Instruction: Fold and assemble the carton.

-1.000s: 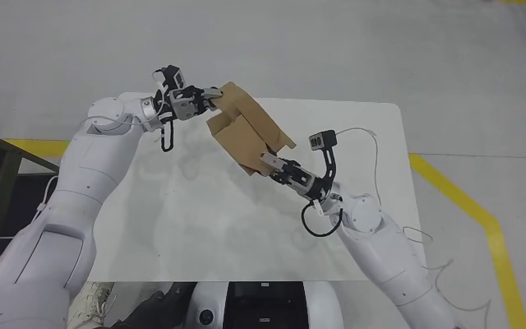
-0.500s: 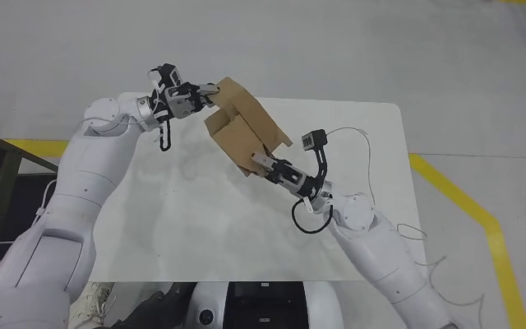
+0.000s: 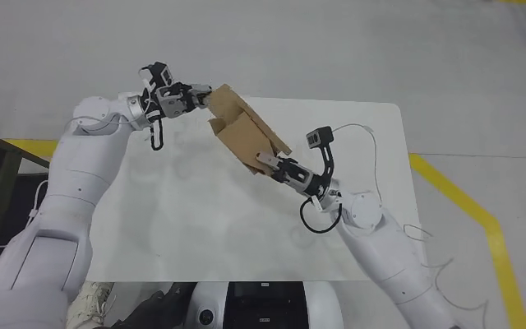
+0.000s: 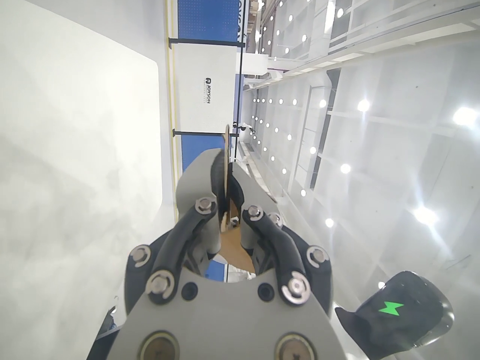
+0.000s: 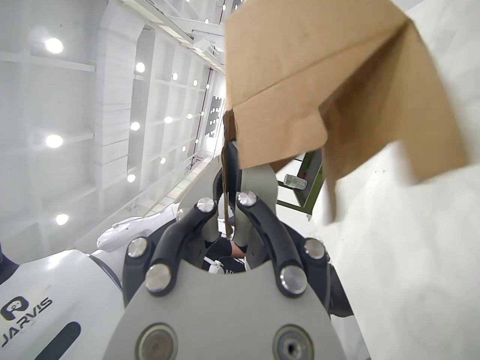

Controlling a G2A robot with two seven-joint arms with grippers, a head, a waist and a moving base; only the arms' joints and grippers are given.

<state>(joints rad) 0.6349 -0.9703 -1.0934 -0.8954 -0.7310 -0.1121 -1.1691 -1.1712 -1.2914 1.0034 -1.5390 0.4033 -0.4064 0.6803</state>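
The white worktop (image 3: 205, 230) is viewed from high overhead in the top view, with the whole brown carton (image 3: 246, 136) taken in at a distance. Each wrist view is taken from close behind its own jaws and is directed along them, roughly level across the hall. The carton and a stretch of worktop are shared by all three views.

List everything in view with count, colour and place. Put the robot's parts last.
carton: one, brown, partly folded, held between both grippers over the table's far half.
table: one, white, under both arms.
floor lines: two stretches, yellow, on the grey floor on either side of the table.
left gripper: one, grey and black, fingers shut on the carton's far flap.
right gripper: one, grey and black, shut on the carton's near edge.
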